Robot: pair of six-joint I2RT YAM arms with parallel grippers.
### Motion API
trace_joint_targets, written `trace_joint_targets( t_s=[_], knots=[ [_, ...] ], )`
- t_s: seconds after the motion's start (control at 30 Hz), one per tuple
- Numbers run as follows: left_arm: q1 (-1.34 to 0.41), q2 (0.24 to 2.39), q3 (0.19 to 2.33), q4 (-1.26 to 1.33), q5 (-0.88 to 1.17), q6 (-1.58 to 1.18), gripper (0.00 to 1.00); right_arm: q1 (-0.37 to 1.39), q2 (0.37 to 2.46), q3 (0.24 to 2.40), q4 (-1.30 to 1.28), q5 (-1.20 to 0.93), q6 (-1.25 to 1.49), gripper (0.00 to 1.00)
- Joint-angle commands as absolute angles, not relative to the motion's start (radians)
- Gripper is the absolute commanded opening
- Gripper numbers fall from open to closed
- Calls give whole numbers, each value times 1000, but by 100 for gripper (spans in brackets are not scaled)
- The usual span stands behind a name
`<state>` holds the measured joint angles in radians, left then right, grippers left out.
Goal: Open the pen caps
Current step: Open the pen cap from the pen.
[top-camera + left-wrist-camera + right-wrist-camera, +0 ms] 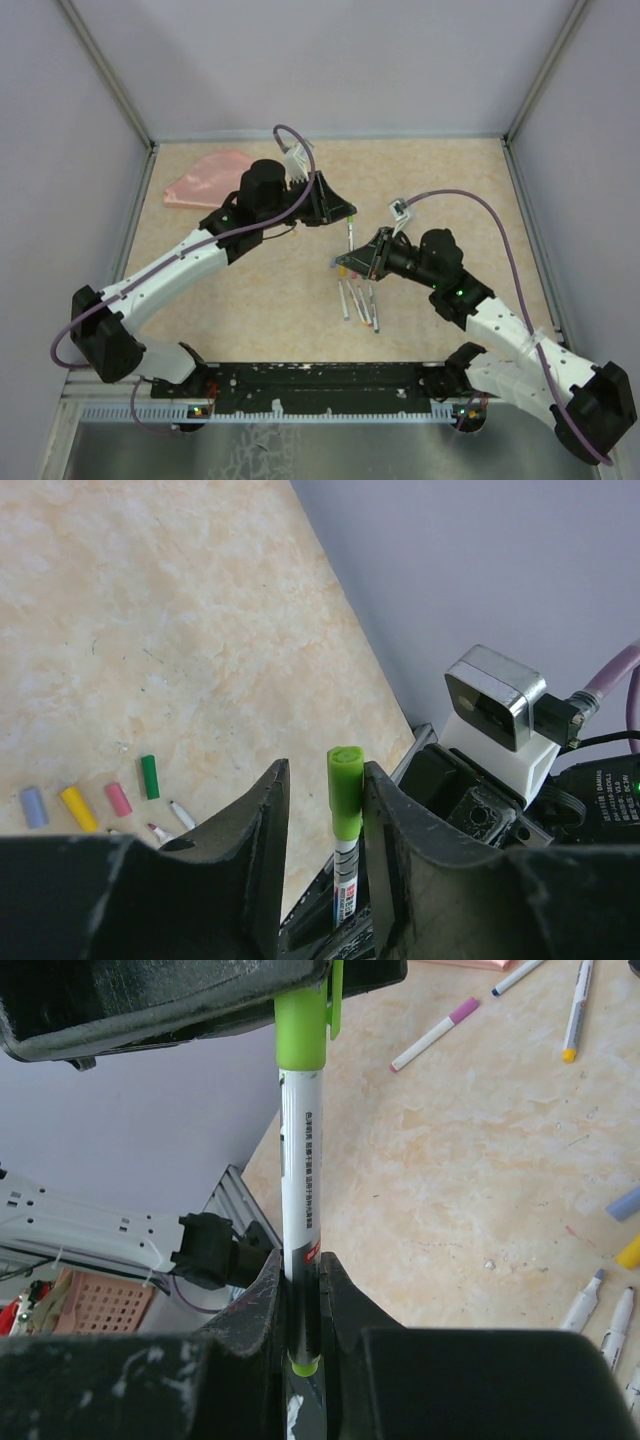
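**Pen caps [118, 799] loose on the table, one lime cap [345, 790] on its pen between my pincers**

The tan table [450, 170] carries everything. On its far left lies the pink pouch [205, 178], well apart from the work. My two arms meet near the middle of the table. The left pincer [325, 775] is on the far side and the right pincer [302, 1260] is nearer and to the right. They face each other, with a white pen barrel [300, 1160] spanning the gap between them.

My right pincer is clenched on the lower part of the barrel, both fingers pressed to it. My left pincer is released. The lime cap stands between its fingers, close against one, with a clear gap to the other. Seen from my right wrist, the left pincer's black body hides the cap's top, and only the clip shows beside it. The cap sits fully on the barrel.

A row of uncapped pens [360, 305] lies on the near side of my right pincer. At their far ends four pen caps lie side by side, apart from one another: a blue cap [34, 807], a yellow cap [77, 808], a pink one and a green cap [149, 776]. Two bare pen tips [182, 815] point at them from just beside.

Beyond my left pincer, toward the pouch, lie more pens, among them a pink-ended pen [435, 1035] and a yellow-ended pen [576, 1010].
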<state>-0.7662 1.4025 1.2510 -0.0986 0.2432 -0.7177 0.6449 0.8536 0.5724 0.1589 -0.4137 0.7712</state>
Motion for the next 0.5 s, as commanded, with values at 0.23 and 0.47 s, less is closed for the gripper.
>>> trace_joint_targets(
  t_s=[0.23, 0.47],
  knots=[
    [-771, 1421, 1273, -71, 295, -696, 16, 647, 856, 624, 195, -425, 760, 0],
    [-769, 1385, 1210, 45, 328, -697, 0, 648, 847, 630, 194, -423, 761, 13]
  ],
)
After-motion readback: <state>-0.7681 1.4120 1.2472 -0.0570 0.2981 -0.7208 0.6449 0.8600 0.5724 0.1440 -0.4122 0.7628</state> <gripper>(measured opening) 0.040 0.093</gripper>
